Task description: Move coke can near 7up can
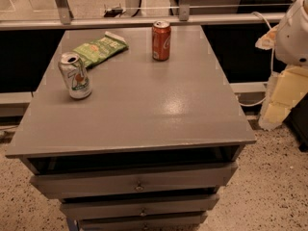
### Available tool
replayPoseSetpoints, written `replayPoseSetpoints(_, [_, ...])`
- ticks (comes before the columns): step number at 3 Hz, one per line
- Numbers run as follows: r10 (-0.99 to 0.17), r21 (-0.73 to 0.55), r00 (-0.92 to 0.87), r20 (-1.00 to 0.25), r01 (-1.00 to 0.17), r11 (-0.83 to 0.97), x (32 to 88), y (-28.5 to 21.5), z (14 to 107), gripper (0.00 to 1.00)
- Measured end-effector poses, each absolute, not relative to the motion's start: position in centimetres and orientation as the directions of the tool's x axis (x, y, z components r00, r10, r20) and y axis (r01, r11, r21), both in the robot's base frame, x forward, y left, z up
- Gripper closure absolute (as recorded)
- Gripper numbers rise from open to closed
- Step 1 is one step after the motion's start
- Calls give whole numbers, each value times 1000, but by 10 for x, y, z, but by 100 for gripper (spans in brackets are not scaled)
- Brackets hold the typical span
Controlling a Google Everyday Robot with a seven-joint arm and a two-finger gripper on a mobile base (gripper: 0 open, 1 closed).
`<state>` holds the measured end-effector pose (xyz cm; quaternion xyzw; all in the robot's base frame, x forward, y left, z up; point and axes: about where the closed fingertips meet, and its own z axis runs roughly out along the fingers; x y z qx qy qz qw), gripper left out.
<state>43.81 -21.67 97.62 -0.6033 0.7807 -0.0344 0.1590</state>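
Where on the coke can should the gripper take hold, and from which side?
Probably grip the coke can around its mid-body, from the right front: it stands upright, the chip bag and 7up can sit to its left, and the gripper hangs beyond the table at its right edge.

Grey drawer cabinet [144, 109] stands on speckled terrazzo floor [276, 191].

The coke can [161, 41] stood near the far edge of the table [159, 114], with bare surface all round it. Left of the coke can lay a flat green chip bag [99, 49], and at its near left end the 7up can [75, 75], close by it. Behind the coke can ran a metal rail [144, 21]. The gripper [281, 100] hung well right of the coke can, off the table.
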Motion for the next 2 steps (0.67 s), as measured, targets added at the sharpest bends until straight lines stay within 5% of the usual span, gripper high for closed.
replayPoseSetpoints(2, [-945, -275, -225, -238, -918, 287, 452, -217, 973, 0])
